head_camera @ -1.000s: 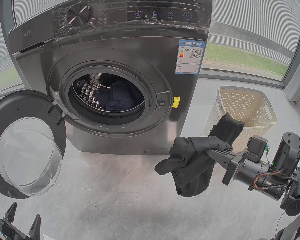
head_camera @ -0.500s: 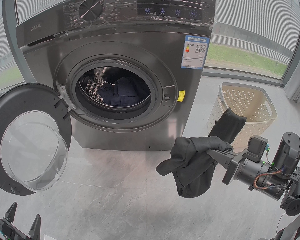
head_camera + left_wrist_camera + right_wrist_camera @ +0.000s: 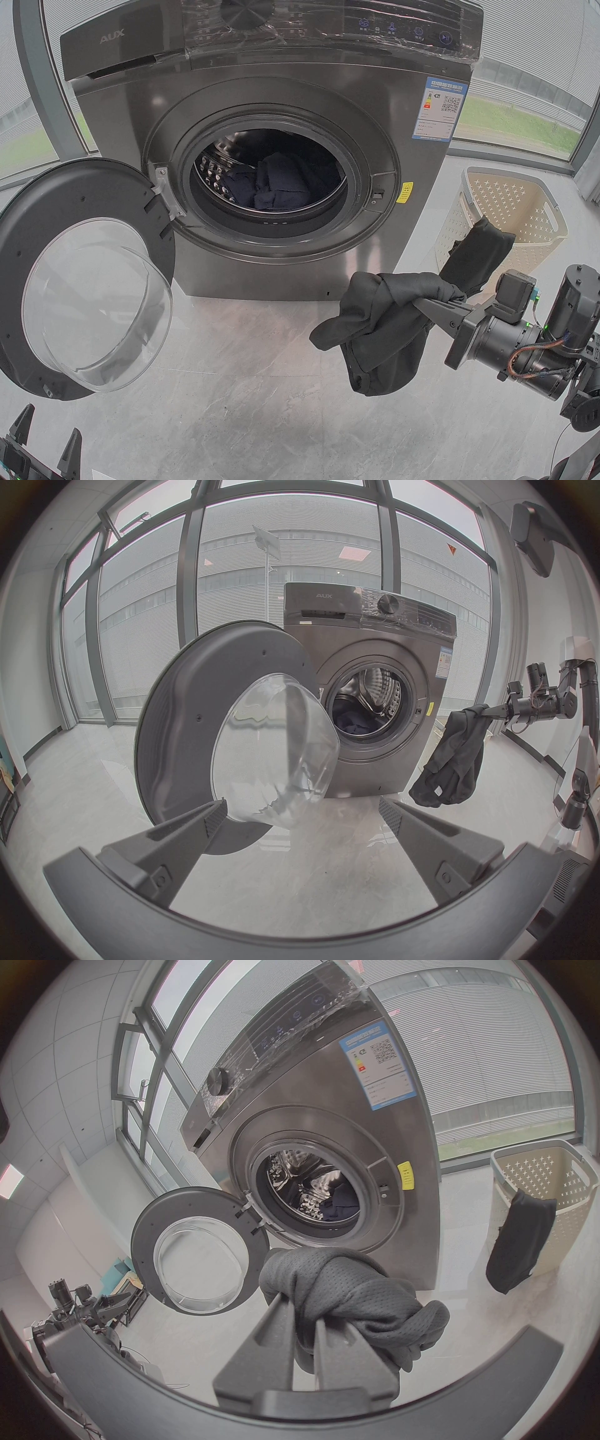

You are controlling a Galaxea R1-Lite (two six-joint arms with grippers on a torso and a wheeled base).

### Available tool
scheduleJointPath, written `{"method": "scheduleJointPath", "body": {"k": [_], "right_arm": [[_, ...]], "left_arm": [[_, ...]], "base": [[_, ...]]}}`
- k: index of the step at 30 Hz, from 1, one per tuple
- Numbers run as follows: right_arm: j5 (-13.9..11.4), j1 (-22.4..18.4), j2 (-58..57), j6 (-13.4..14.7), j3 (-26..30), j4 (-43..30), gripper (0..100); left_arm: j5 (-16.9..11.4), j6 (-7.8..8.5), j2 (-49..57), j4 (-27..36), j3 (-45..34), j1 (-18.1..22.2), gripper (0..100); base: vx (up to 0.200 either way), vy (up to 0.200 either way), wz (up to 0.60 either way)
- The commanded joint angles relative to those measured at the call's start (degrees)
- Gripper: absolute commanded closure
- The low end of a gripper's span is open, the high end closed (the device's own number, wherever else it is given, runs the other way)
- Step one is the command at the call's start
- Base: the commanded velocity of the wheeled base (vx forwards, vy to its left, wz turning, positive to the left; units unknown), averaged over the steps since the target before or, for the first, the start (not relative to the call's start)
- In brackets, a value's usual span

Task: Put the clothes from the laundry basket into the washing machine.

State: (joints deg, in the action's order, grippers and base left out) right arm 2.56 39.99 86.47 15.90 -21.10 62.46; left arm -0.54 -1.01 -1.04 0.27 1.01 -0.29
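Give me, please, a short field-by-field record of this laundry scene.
washer door: open, swung to the robot's left
drum: dark clothes inside
right hand: shut on grey garment, held above the floor
left hand: open, empty
laundry basket: right of the washing machine, black garment draped over its rim

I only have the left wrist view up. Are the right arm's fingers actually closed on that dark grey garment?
Observer: Yes. The right wrist view shows the right gripper with both fingers shut on a bunched fold of the dark grey mesh garment.
Operator: Any more laundry at the basket?
Observer: Yes. A black garment hangs over the rim of the cream perforated plastic laundry basket, which stands on the floor beside the grey front-loading washing machine.
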Motion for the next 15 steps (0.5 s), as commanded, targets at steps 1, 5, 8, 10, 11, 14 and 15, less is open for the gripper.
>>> {"method": "scheduleJointPath", "body": {"k": [1, 5, 8, 10, 11, 14, 15], "right_arm": [[0.0, 0.1, 0.0, 0.0, 0.0, 0.0, 100], [0.0, 0.0, 0.0, 0.0, 0.0, 0.0, 100], [0.0, 0.0, -0.1, 0.0, 0.0, 0.0, 100], [0.0, 0.0, 0.0, 0.0, 0.0, 0.0, 100], [0.0, 0.0, 0.0, 0.0, 0.0, 0.0, 100], [0.0, 0.0, 0.0, 0.0, 0.0, 0.0, 100], [0.0, 0.0, 0.0, 0.0, 0.0, 0.0, 100]], "left_arm": [[0.0, -0.04, 0.7, 0.0, -0.8, 0.0, 0], [0.0, -0.04, 0.7, 0.0, -0.8, -0.1, 0], [0.0, -0.04, 0.7, 0.0, -0.8, -0.1, 0], [0.0, -0.13, 0.8, 0.0, -0.8, -0.1, 0], [0.0, -0.13, 0.7, 0.0, -0.8, -0.1, 0], [0.0, -0.13, 0.7, 0.0, -0.8, 0.0, 0], [0.0, -0.13, 0.7, 0.0, -0.8, 0.0, 0]], "base": [[0.0, 0.0, 0.0], [0.0, 0.0, 0.0], [0.0, 0.133, 0.0], [0.0, 0.2, 0.0], [0.0, 0.2, 0.0], [0.0, 0.2, 0.0], [0.0, 0.0, 0.0]]}}
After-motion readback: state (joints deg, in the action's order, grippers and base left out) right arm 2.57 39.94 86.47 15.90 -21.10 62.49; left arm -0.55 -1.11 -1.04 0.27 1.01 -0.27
